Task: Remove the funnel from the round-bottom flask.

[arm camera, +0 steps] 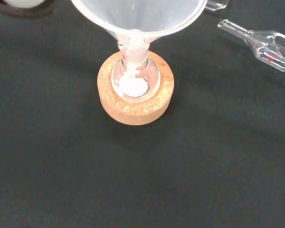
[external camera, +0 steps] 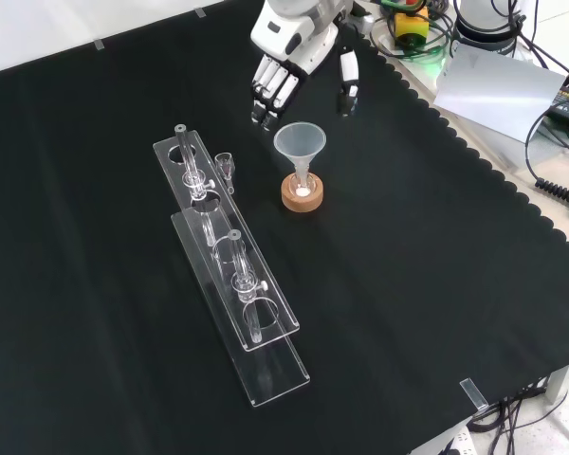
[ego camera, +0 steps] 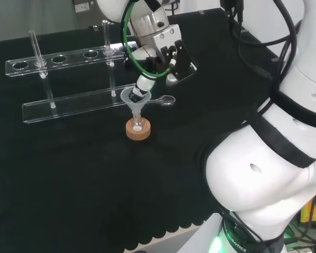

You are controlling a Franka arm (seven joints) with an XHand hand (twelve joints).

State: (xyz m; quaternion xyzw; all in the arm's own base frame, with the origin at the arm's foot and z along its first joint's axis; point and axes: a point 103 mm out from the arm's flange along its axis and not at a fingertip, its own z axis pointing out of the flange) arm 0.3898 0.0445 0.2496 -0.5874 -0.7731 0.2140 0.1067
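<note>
Hovering spread hand [external camera: 299, 57] just behind funnel [external camera: 300, 144], still in flask [arm camera: 134, 80] on cork ring [arm camera: 135, 102].

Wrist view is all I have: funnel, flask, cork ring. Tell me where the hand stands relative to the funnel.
Observer: In the front view the hand hangs just beyond the funnel, fingers pointing down, not touching it.
Operator: Report the fingers.
Observer: Relaxed and spread, thumb apart from the others; they hold nothing.
Operator: Name what stands nearby.
Observer: A clear rack holding test tubes lies left of the cork ring in the front view.
</note>
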